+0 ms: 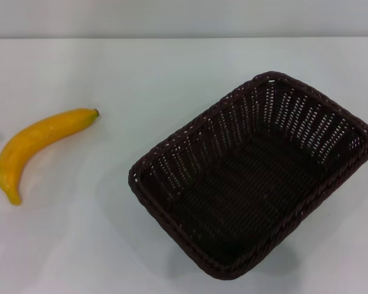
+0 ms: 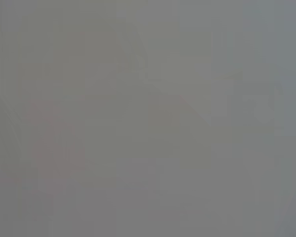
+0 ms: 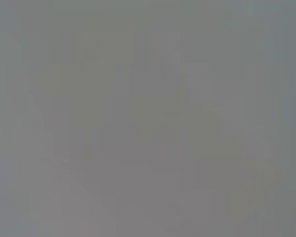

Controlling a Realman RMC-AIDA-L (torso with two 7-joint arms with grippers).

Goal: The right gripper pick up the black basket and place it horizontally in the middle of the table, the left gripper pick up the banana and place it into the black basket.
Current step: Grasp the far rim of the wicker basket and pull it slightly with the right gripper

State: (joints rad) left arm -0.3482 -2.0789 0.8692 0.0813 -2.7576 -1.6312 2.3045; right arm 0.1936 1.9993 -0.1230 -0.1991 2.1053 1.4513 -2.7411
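The black basket (image 1: 253, 177) is a large woven wicker one. It sits on the white table (image 1: 141, 67) at the right of the head view, turned at an angle, with its near corner close to the front edge. It is empty. The banana (image 1: 38, 144) is yellow-orange with a dark tip. It lies on the table at the left, apart from the basket. Neither gripper shows in the head view. Both wrist views are a plain grey blank and show nothing.
A pale wall (image 1: 184, 18) runs along the table's far edge.
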